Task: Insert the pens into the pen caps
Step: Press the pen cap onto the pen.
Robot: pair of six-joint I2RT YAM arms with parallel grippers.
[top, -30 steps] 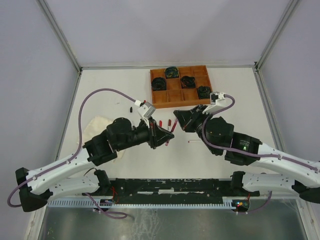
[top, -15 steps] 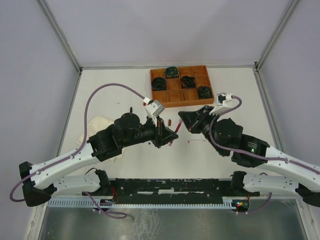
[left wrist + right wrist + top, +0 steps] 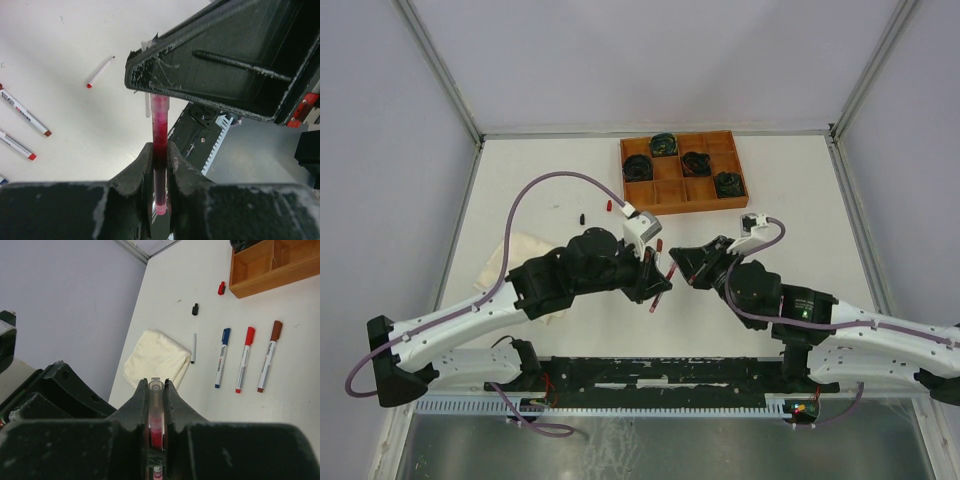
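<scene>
The red pen (image 3: pixel 160 120) is clamped in the closed left gripper (image 3: pixel 159 150). Its tip is in a translucent cap (image 3: pixel 155 412), pinched by the closed right gripper (image 3: pixel 156 384), above the middle of the table (image 3: pixel 520 180). I cannot tell whether they are seated. Three capped pens (image 3: pixel 244 360) look done. A red cap (image 3: pixel 221 288), a black cap (image 3: pixel 195 309) and two bare pens are left to pair.

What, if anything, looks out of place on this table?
Nothing is spilled or broken. A small black plastic cap and a small red plastic cap lie loose near the orange wooden tray, unpaired.
</scene>
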